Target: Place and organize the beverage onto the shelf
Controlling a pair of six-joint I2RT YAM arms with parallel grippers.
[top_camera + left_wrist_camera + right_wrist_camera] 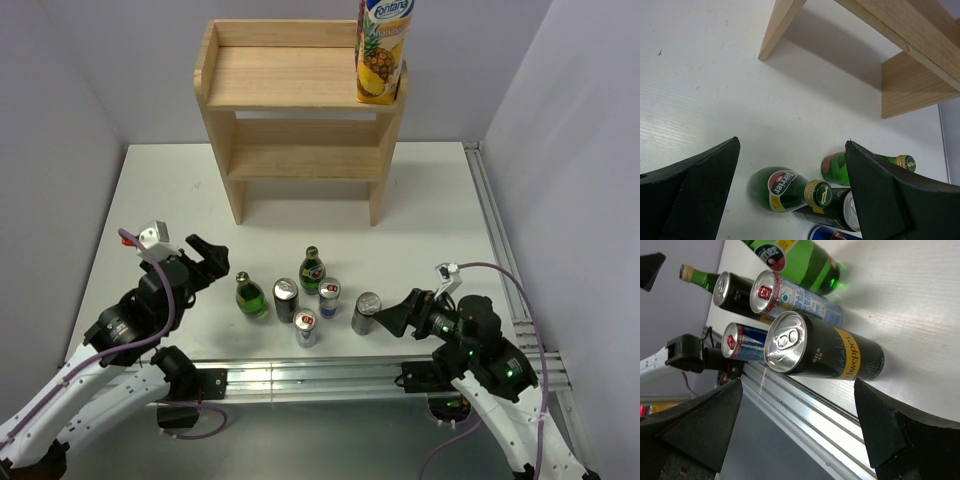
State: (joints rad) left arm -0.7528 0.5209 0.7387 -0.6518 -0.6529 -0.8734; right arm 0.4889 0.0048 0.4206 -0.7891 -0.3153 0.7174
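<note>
The light-wood two-tier shelf (pixel 298 100) stands at the back, with a pineapple juice carton (pixel 383 50) on the right of its top board. Near the front stand two green bottles (pixel 249 296) (pixel 312 270) and several cans, among them a black Schweppes can (pixel 366 312). My left gripper (pixel 212 262) is open and empty, just left of the Perrier bottle (pixel 780 187), which shows between its fingers. My right gripper (pixel 395 318) is open and empty, just right of the Schweppes can (pixel 830 352), which lies a little beyond its fingertips.
A black can (pixel 286 300), a white-blue can (pixel 329 296) and a blue can (pixel 306 328) crowd together beside the bottles. An aluminium rail (pixel 300 372) runs along the table's front edge and another along the right side (pixel 495 230). Grey walls close in both sides.
</note>
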